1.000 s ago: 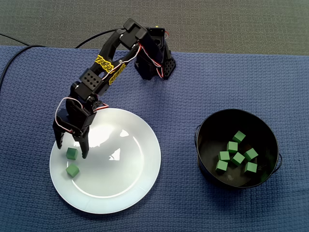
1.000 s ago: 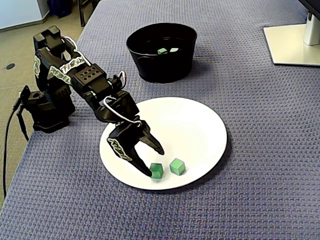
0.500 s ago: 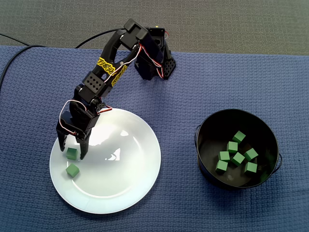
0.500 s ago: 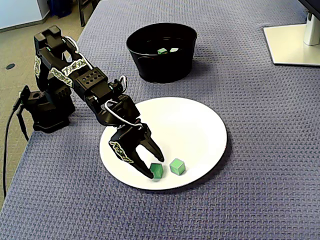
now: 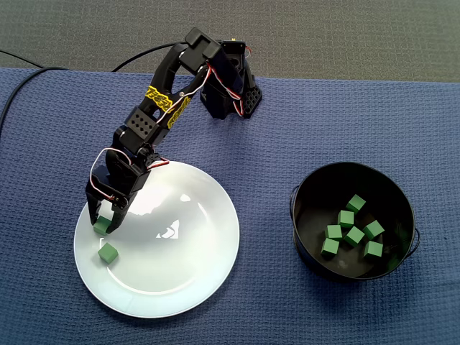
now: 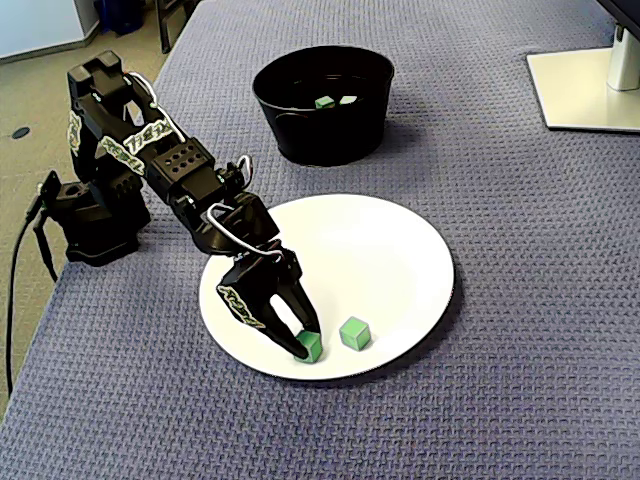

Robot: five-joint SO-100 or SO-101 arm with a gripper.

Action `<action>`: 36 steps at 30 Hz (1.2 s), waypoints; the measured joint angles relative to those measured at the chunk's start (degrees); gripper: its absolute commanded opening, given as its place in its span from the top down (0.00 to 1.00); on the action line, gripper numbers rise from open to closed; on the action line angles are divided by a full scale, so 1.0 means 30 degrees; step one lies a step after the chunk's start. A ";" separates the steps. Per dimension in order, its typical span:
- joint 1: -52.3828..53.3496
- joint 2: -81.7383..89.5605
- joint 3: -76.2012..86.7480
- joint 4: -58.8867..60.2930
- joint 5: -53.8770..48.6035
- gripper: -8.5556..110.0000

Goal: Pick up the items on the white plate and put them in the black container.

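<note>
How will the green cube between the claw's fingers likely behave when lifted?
The green cube looks small and solid: probably light and stiff. Its flat faces suit the claw and should not roll. On the glossy plate it might slide.

One fixed view looks straight down on the desk [image 5: 345, 108], the other looks slanting along it from nearer, and both share the white plate [image 5: 187, 244], black container [image 5: 323, 190] and arm [image 5: 162, 100].
</note>
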 measured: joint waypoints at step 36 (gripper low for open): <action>-1.9600 1.6553 -0.6270 1.7666 1.6553 0.93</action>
